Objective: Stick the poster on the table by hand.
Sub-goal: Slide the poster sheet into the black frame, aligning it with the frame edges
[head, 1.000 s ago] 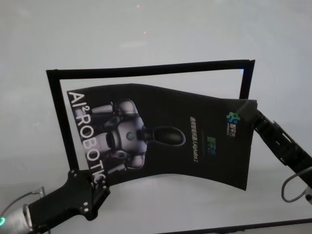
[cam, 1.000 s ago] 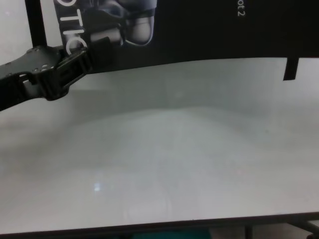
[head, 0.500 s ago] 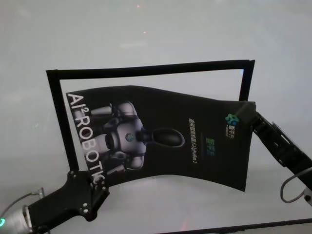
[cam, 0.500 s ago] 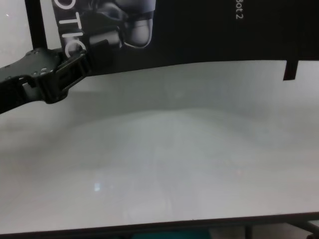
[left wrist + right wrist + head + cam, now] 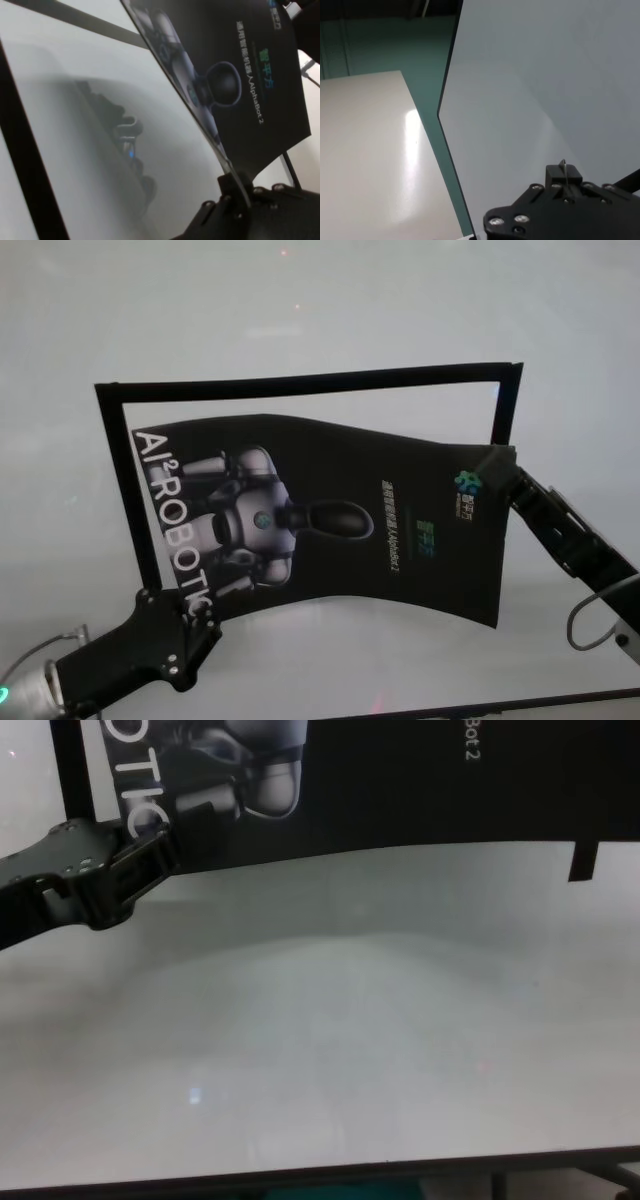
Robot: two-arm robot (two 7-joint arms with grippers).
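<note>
The poster (image 5: pixel 330 530), a black glossy sheet with a grey robot picture and white letters, hangs curved just above the table (image 5: pixel 300 300). My left gripper (image 5: pixel 193 612) is shut on its near left corner, which also shows in the chest view as the left gripper (image 5: pixel 150 845) under the poster (image 5: pixel 420 780). My right gripper (image 5: pixel 497 460) is shut on the far right corner. The left wrist view shows the poster (image 5: pixel 240 65) rising from the left gripper (image 5: pixel 235 182). In the right wrist view the right gripper (image 5: pixel 563 175) pinches the sheet's thin edge.
Narrow black strips lie on the table around the poster: a far strip (image 5: pixel 310 383), a left strip (image 5: pixel 125 480) and a short right strip (image 5: pixel 505 405). The table's dark near edge (image 5: pixel 300 1178) runs below. The table's side edge (image 5: pixel 447 130) borders a teal floor.
The poster has shifted a little to the left and toward me, carried by both grippers. The right gripper moved left with its corner.
</note>
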